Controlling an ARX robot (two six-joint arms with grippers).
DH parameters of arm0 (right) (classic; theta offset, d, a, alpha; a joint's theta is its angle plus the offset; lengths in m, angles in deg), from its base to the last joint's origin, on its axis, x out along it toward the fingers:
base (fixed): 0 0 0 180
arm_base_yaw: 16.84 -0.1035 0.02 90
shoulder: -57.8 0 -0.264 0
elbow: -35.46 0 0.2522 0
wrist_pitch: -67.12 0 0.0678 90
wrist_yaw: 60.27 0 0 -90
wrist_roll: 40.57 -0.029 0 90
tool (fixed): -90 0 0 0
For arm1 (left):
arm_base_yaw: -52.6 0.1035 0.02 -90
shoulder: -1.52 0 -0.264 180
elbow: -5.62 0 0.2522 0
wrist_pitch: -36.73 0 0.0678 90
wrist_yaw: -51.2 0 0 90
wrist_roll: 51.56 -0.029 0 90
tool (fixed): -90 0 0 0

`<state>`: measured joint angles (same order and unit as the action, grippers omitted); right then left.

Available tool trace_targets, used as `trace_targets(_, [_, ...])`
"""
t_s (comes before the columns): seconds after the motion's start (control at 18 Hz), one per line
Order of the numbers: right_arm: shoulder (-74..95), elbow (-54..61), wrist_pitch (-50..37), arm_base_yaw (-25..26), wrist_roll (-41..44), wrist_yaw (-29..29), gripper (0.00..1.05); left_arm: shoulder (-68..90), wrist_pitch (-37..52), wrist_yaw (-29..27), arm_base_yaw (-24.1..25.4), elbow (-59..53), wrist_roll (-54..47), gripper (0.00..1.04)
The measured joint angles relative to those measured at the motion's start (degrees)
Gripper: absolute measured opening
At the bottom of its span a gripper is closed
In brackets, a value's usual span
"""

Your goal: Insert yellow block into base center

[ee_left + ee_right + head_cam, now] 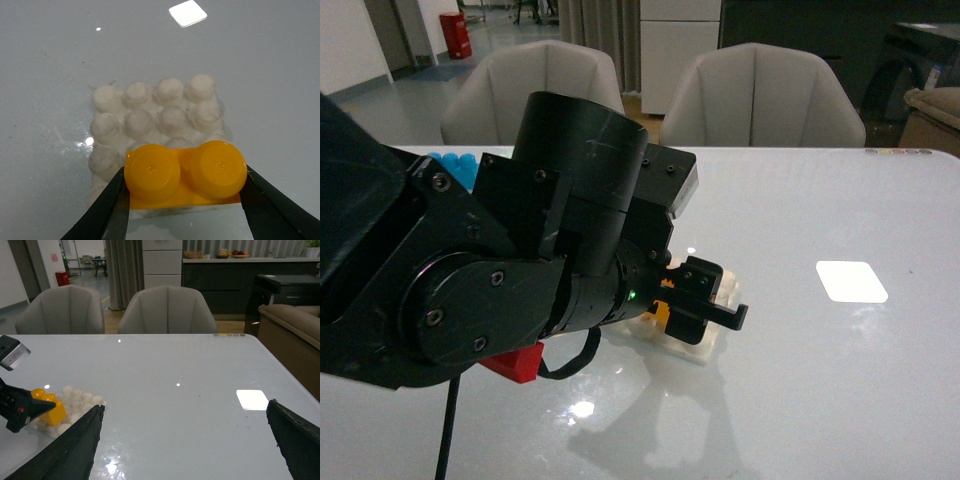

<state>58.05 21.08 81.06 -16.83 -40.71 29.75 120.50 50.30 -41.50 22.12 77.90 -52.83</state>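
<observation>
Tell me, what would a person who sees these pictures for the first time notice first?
The bright yellow block, pinched in the left gripper at the edge of the white studded plate, stands out most. In the front view the black left arm fills the left half, and a white square of reflected light lies further right.

Glossy white table [820, 400]; studded white base [150, 117] mid-table; white light reflection well right; blue brick [451, 164] far left.

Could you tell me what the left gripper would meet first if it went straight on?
Probably the base: the left gripper, shut on the yellow block, points at its studs, so the block would touch first; how close is unclear.
</observation>
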Motion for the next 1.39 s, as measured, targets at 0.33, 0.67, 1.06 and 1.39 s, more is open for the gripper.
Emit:
trace_targets(0.33, [0.0, 0.0, 0.0, 0.0, 0.0, 0.0, 0.98, 3.78, -3.61, -2.4, 0.72, 5.64, 3.91, 0.57])
trace_targets(0.67, [0.0, 0.0, 0.0, 0.0, 0.0, 0.0, 0.98, 5.55, -1.95, -2.62, -0.66, 6.56, 5.38, 0.57])
trace_targets(1.06, [0.0, 0.0, 0.0, 0.0, 0.0, 0.0, 0.98, 6.67, -1.9, -0.28, 2.03, 6.93, 5.86, 0.56])
trace_targets(1.39, [0.0, 0.0, 0.0, 0.0, 0.0, 0.0, 0.98, 7.23, -2.73, 0.02, 1.7, 6.62, 5.57, 0.56])
